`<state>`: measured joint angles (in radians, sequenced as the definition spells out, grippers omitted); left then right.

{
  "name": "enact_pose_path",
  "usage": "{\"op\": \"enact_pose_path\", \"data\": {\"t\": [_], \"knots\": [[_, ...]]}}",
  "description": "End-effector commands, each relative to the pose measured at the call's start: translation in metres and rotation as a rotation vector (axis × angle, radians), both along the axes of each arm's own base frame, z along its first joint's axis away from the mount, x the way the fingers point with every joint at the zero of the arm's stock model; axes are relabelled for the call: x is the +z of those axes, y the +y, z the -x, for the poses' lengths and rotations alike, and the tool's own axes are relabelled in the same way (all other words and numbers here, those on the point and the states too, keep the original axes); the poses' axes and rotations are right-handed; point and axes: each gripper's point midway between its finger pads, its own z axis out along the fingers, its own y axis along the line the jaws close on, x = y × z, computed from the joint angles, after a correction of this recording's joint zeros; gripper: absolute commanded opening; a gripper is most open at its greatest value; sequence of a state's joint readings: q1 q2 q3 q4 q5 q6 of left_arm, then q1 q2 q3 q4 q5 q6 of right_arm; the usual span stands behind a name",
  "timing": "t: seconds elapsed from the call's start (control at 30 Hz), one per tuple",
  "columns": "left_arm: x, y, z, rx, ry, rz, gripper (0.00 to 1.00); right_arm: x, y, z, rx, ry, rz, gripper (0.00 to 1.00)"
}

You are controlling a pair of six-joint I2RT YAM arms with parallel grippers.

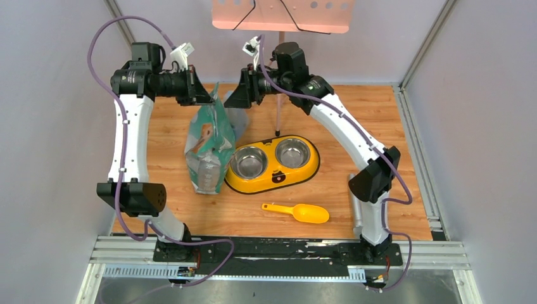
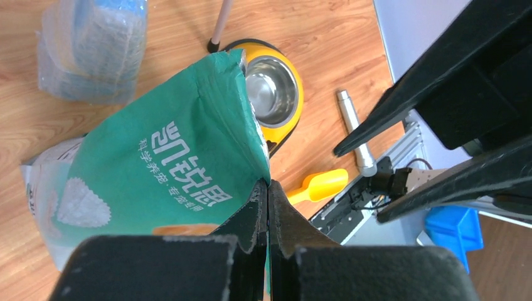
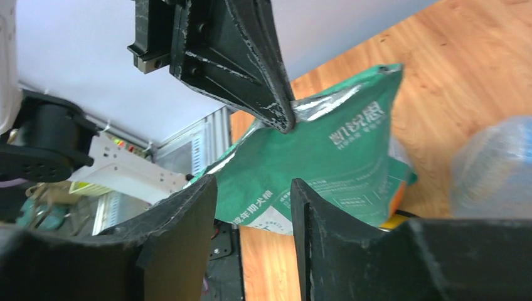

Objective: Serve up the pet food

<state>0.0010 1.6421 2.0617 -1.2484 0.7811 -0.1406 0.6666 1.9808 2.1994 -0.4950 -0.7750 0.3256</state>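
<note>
No kibble showing anywhere, so I'd guess it's all inside the green bag (image 1: 210,149), just left of the double bowl (image 1: 256,183), whose dishes are both bare. The left gripper (image 2: 268,188) is pinched tight on the bag's top edge. The right gripper (image 3: 254,188) hangs partly spread beside it, holding nothing. Looks like the bag-opening step, so the right one needs to grab the opposite lip and pull.

The green bag (image 2: 157,157) carries large white Chinese characters, 凯锐思. Under them stands a smaller white Chinese line, too small to read surely.
</note>
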Motion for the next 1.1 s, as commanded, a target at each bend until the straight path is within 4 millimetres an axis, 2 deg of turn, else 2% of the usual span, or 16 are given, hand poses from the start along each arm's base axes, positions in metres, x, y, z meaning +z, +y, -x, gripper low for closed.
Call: {"op": "enact_pose_path", "data": {"t": [0.0, 0.13, 0.27, 0.4, 0.57, 0.63, 0.7, 0.83, 1.07], "knots": [[0.035, -0.019, 0.005, -0.066, -0.070, 0.130, 0.00, 0.016, 0.018, 0.019, 0.156, 0.012, -0.081, 0.50], [0.037, -0.021, 0.002, -0.070, -0.073, 0.148, 0.00, 0.010, 0.031, 0.020, 0.144, 0.018, -0.073, 0.53], [0.044, -0.025, 0.004, -0.090, -0.076, 0.184, 0.00, 0.003, 0.040, 0.013, 0.077, 0.032, -0.057, 0.48], [0.044, -0.025, 0.003, -0.089, -0.075, 0.185, 0.00, 0.007, 0.042, 0.009, 0.063, 0.033, -0.067, 0.45], [0.041, -0.025, 0.002, -0.085, -0.070, 0.181, 0.00, 0.016, 0.043, 0.018, 0.118, 0.027, -0.096, 0.47], [0.041, -0.025, 0.002, -0.085, -0.069, 0.180, 0.00, 0.016, 0.043, 0.016, 0.105, 0.032, -0.097, 0.46], [0.041, -0.025, 0.002, -0.085, -0.071, 0.180, 0.00, 0.011, 0.044, 0.008, 0.061, 0.050, -0.086, 0.42], [0.042, -0.024, 0.003, -0.085, -0.074, 0.177, 0.00, -0.003, 0.041, -0.014, -0.080, 0.079, -0.040, 0.26], [0.043, -0.024, 0.005, -0.087, -0.080, 0.177, 0.00, -0.011, 0.042, -0.014, -0.088, 0.065, -0.013, 0.25]]}}
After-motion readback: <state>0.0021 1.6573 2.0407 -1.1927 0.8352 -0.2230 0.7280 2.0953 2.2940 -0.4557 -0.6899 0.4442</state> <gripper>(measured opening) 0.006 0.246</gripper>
